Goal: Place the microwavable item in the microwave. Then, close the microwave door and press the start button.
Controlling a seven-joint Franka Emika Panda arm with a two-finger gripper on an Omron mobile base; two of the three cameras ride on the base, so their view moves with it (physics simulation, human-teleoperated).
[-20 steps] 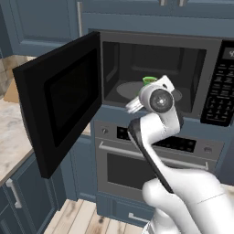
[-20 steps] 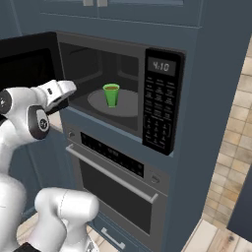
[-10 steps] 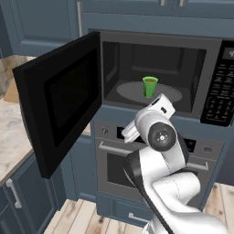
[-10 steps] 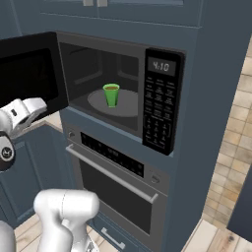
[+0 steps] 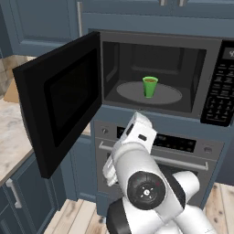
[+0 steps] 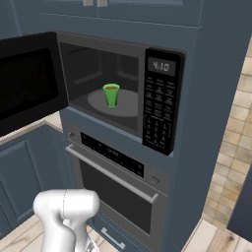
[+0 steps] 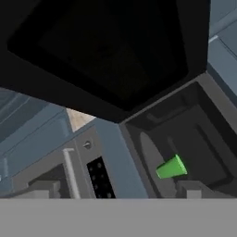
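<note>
Green cup point(image 5: 150, 86) upright on the grey turntable point(image 5: 129, 92) inside the microwave point(image 6: 162, 98), well apart from the hand and held by nothing. Microwave door point(image 5: 59, 98) swung wide open. Gripper point(image 7: 113, 190) low, out in front of the oven point(image 6: 115, 183) below the cavity; fingers apart or together: cannot tell

Your count, operator: one of each.
One green cup point(image 5: 149, 86) mid-frame, one microwave point(image 5: 215, 55) with one open door point(image 5: 59, 98) left, one oven point(image 5: 201, 153) below.
</note>
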